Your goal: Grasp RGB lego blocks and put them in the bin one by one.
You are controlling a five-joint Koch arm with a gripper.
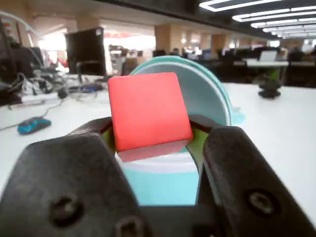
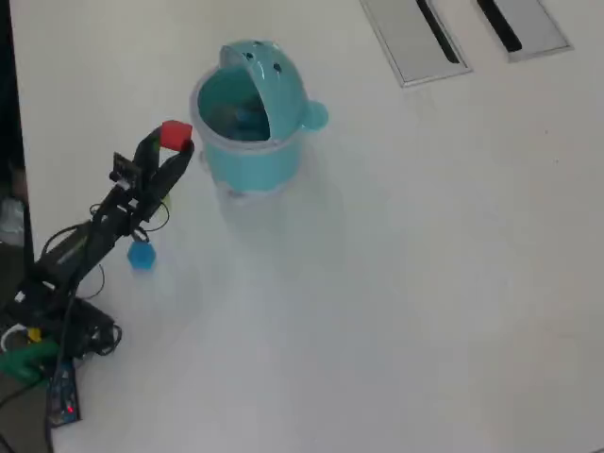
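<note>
In the wrist view my gripper [image 1: 150, 133] is shut on the red block [image 1: 148, 111], which fills the middle of the picture between the two black jaws. Just behind and below the block stands the teal bin [image 1: 207, 94], its lid tipped open. From overhead, the gripper [image 2: 173, 143] holds the red block [image 2: 175, 135] in the air just left of the bin [image 2: 247, 142]. The bin's lid [image 2: 260, 61] is swung back and the inside shows. A blue block [image 2: 141, 255] lies on the table beside the arm. A yellow-green block is partly in view under the gripper.
The white table [image 2: 396, 283] spreads wide to the right of the bin. Two grey slotted panels [image 2: 415, 38] sit at its far edge. The arm's base and cables [image 2: 47, 330] occupy the left edge. In the wrist view a blue mouse [image 1: 33, 125] and monitors stand beyond.
</note>
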